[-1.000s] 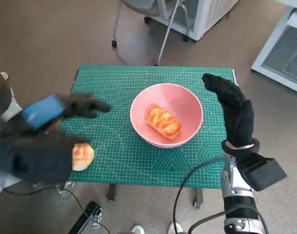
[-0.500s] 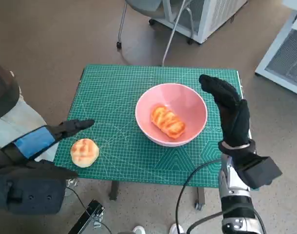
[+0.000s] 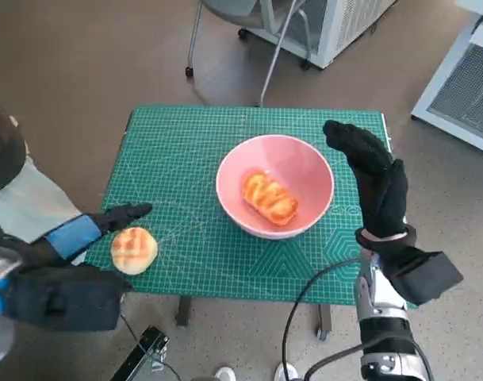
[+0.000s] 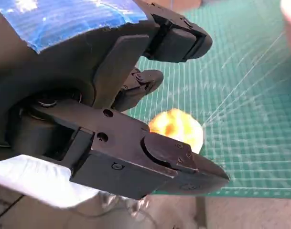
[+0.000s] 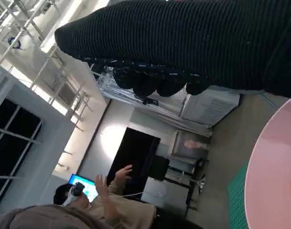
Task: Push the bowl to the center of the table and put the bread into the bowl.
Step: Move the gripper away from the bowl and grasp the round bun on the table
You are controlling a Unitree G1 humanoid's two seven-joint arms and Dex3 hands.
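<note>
A pink bowl (image 3: 308, 171) stands right of the middle of the green mat (image 3: 178, 151), with a striped orange bread (image 3: 268, 198) inside it. A round golden bun (image 3: 133, 249) lies near the mat's front left corner. My left hand (image 3: 82, 230) hovers just left of the bun, fingers apart, holding nothing; the left wrist view shows the bun (image 4: 177, 131) beyond its fingers (image 4: 178, 36). My right hand (image 3: 373, 178) stands upright with flat fingers at the bowl's right rim, empty. The right wrist view shows the bowl's rim (image 5: 269, 167).
A chair's legs (image 3: 269, 55) and a white cabinet (image 3: 336, 24) stand behind the table. A white unit (image 3: 463, 71) sits at the far right. A person (image 5: 97, 205) with a raised hand shows in the right wrist view. A cable (image 3: 312, 294) hangs below the front edge.
My left hand has drawn back from over the mat toward the front left, uncovering the bun. The right hand and bowl have hardly moved; the camera shifted slightly.
</note>
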